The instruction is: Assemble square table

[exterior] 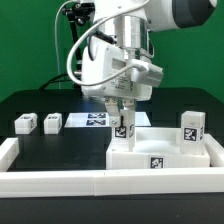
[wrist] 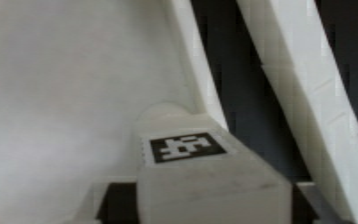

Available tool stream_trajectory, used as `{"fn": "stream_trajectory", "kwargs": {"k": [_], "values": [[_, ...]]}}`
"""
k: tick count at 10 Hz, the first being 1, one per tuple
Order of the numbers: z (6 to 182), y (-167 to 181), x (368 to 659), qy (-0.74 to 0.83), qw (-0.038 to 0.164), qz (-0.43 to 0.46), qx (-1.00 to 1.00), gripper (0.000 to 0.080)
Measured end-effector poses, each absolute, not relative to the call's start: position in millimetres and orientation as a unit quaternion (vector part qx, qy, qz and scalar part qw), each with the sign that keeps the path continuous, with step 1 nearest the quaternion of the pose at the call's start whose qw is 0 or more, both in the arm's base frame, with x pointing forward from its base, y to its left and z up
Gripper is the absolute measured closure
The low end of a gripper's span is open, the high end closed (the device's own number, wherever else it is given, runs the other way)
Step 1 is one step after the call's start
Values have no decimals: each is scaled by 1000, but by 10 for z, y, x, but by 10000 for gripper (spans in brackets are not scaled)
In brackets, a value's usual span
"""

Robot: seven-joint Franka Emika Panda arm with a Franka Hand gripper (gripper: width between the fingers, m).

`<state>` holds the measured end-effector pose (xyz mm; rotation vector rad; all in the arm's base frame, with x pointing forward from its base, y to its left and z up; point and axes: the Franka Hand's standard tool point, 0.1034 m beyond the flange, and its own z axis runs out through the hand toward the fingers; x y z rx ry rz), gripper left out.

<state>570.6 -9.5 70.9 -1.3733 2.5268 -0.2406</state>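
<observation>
The square table's white slab (exterior: 165, 152) lies at the exterior view's right, near the front wall. My gripper (exterior: 122, 112) is opening around a white marker-tagged leg block (exterior: 122, 128), upright over the slab's left corner. I cannot tell whether the leg touches the slab. In the wrist view this leg (wrist: 194, 150) fills the space between my dark fingers (wrist: 123, 205), above the slab's flat face (wrist: 69, 90) and rim (wrist: 190, 50). A second leg (exterior: 190, 128) stands on the slab's right side. Two more legs (exterior: 25, 123) (exterior: 52, 121) lie on the black table at the left.
A long low white barrier wall (exterior: 60, 180) runs along the front and up the left side (exterior: 8, 150); in the wrist view it shows beside the slab's rim (wrist: 309, 70). The marker board (exterior: 92, 120) lies flat behind the slab, partly hidden by my arm.
</observation>
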Motion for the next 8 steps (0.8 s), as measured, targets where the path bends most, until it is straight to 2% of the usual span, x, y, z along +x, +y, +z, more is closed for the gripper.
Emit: {"fn": "stream_trajectory", "kwargs": {"k": [4,5,6,7,8], "values": [[693,-203,5648,894,124,-81,-423,485],[692,-199,5648,892,123,-82,-428,391],[713,-208,5664,861,118,-84,-488,257],[729,-219,5679,835,116,-89,-530,257],[738,-237,5689,804,112,-101,-576,174]]}}
